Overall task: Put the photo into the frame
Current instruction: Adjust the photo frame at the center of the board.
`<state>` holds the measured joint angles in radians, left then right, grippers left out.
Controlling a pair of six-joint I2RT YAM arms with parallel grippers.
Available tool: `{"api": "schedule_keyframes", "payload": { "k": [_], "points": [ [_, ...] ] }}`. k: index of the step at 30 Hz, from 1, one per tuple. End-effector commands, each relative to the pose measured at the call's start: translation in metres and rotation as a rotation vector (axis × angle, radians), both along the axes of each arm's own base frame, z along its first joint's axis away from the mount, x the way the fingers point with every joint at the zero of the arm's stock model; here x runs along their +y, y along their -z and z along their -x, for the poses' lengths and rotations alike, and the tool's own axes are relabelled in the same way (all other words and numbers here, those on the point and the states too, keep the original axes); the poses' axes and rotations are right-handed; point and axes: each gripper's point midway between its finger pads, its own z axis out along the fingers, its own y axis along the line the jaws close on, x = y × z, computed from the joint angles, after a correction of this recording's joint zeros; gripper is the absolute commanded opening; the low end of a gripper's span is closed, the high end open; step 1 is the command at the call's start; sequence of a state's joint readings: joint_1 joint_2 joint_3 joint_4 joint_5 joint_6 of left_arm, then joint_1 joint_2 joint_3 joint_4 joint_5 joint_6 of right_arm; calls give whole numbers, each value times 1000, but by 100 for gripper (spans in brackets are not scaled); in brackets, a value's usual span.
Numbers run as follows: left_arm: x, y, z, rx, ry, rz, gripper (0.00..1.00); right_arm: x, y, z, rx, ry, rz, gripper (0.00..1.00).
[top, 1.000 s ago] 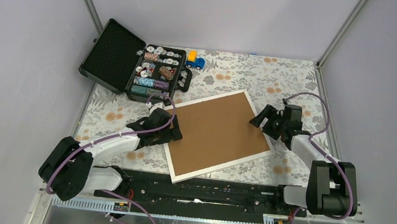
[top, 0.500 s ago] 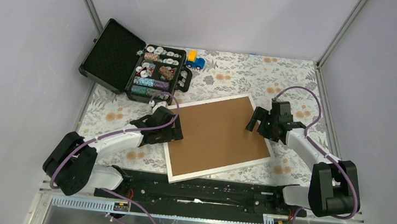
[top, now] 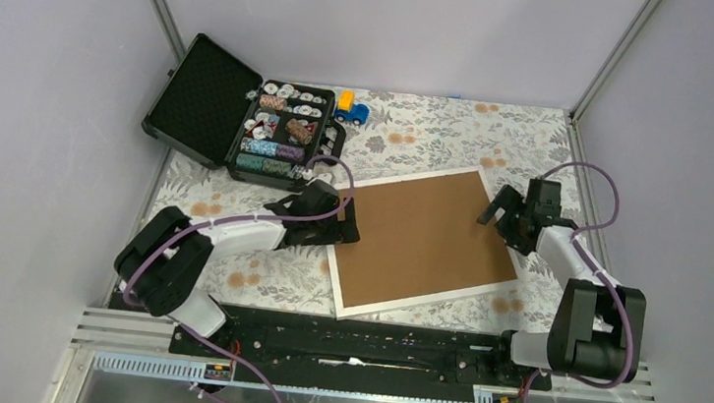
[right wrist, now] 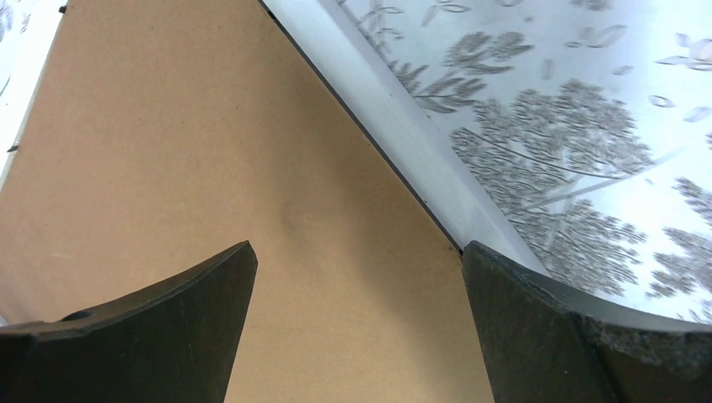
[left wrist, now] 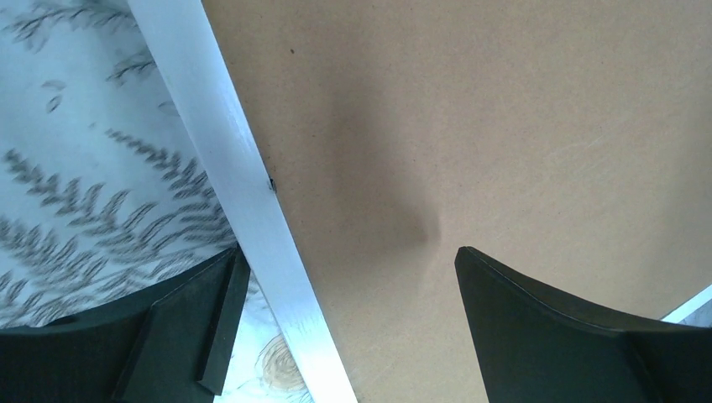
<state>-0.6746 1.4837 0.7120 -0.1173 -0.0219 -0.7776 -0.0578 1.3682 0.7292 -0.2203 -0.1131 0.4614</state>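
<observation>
The frame (top: 427, 238) lies face down on the floral cloth, with its brown back up and a thin white moulding around it. The photo is hidden from every view. My left gripper (top: 341, 228) is open at the frame's left edge; in the left wrist view (left wrist: 348, 327) its fingers straddle the white moulding (left wrist: 227, 168), one over the cloth and one over the brown back. My right gripper (top: 498, 215) is open at the frame's right edge; in the right wrist view (right wrist: 361, 323) one finger is over the brown back (right wrist: 210, 151) and the other over the moulding.
An open black case (top: 207, 98) with trays of poker chips (top: 281, 130) stands at the back left. A small blue and yellow toy truck (top: 350, 110) sits behind the frame. Metal posts and grey walls bound the table.
The frame has slid to the right and turned a little. Both grippers have moved right with it, the left one staying at its left edge and the right one at its right edge.
</observation>
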Motion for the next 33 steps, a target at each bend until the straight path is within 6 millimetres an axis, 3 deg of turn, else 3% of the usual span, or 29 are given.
{"api": "schedule_keyframes", "payload": {
  "k": [1,6,11,13,16,18,20,23,28,33],
  "points": [
    [-45,-17,-16,-50,88,100,99,-14,-9,18,-1,53,28,100],
    [-58,-17,-44,-75,83,82,99,-33,-25,17,-33,139,62,100],
    [-75,-9,-88,-71,156,12,99,-9,-19,23,50,55,-59,100],
    [-65,-4,-113,-91,131,-56,99,6,-15,29,62,16,-135,100],
    [-29,-15,-152,-151,47,-168,99,16,-17,36,68,-26,-177,100],
    [-6,-42,-173,-196,5,-229,99,11,-19,37,60,-28,-140,100],
    [9,-69,-177,-225,-16,-268,99,0,-26,35,57,-9,-79,100],
    [-4,-111,-161,-258,23,-138,99,-31,-40,25,65,78,61,100],
    [-57,-168,-88,-257,234,237,99,-87,-68,1,37,267,206,100],
    [-80,-191,-17,-264,414,385,99,-119,-43,-13,107,353,184,100]
  ]
}}
